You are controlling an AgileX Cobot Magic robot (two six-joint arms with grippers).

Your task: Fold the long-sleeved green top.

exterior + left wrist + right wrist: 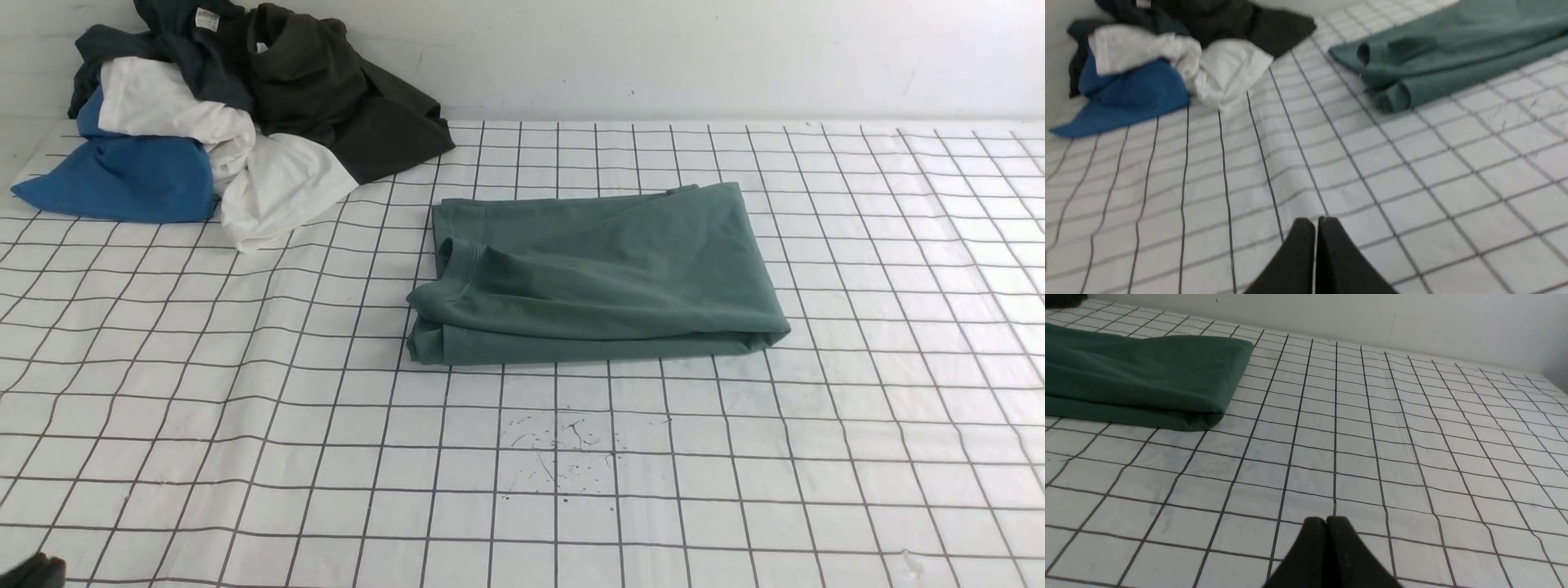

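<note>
From my station I saw the green long-sleeved top (pixel 600 273) lying folded into a compact rectangle near the middle of the grid-patterned table cover (pixel 245 425), its ribbed neck toward the robot's left. Both grippers sat well clear of it over bare cloth: the left gripper (pixel 1316 222) had its jaws pressed together on nothing, and the right gripper (pixel 1326 520) was likewise pinched closed and empty. A heap of other clothes (pixel 212 114), blue, white and dark, lay at the far left corner, apart from the top.
</note>
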